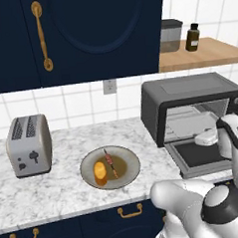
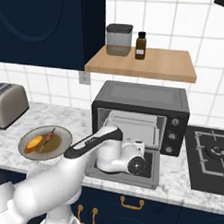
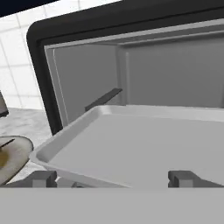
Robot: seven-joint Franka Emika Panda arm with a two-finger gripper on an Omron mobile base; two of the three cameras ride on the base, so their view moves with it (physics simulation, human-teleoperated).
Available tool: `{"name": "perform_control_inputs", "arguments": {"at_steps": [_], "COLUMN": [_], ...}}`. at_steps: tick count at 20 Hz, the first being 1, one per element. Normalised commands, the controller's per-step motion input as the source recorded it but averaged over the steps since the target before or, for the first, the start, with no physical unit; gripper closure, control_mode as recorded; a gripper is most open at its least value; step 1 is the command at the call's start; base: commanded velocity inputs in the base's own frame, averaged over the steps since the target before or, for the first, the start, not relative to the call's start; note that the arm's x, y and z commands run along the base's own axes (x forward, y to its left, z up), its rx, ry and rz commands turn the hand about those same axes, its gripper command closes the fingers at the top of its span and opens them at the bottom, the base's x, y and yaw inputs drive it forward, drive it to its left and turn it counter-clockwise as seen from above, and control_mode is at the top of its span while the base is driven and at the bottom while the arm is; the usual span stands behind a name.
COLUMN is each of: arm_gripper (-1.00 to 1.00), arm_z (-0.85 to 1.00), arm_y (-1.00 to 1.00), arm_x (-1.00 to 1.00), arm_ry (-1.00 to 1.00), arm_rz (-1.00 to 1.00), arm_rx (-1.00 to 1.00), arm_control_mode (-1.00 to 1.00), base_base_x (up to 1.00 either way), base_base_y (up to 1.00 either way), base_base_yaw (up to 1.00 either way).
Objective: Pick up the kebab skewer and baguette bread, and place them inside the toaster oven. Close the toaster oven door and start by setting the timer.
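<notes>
hand view: two-finger gripper [image 3: 113, 178] spread wide, holding nothing, facing pale grey metal tray [image 3: 131, 148] inside dark grey toaster oven [image 1: 190, 104], door [image 1: 200, 158] folded down. orange-golden baguette [image 1: 100, 172] and thin kebab skewer [image 1: 110, 163] on round plate [image 1: 129, 172], close together. risk: clipping tray when backing out.

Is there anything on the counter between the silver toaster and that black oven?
Yes: a round plate with the baguette bread and the kebab skewer sits between the toaster and the toaster oven, seen in the left base view.
</notes>
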Motion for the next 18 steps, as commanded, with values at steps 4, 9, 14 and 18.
{"name": "perform_control_inputs", "arguments": {"at_steps": [4,9,14,18], "arm_gripper": [-1.0,-1.0,-1.0,-1.0], "arm_z": [0.77,1.0,0.67,0.33], "arm_y": [-0.12,0.25,0.92,1.0], "arm_x": [-1.0,-0.99,-0.65,-0.49], "arm_ry": [0.21,0.24,0.31,0.3], "arm_rz": [-0.01,-0.04,-0.17,-0.02], "arm_rx": [0.12,0.11,0.01,0.0], "arm_control_mode": [-1.0,-1.0,-1.0,-1.0], "base_base_x": [0.0,0.0,0.0,0.0], "base_base_y": [0.0,0.0,0.0,0.0], "base_base_yaw": [0.0,0.0,0.0,0.0]}}
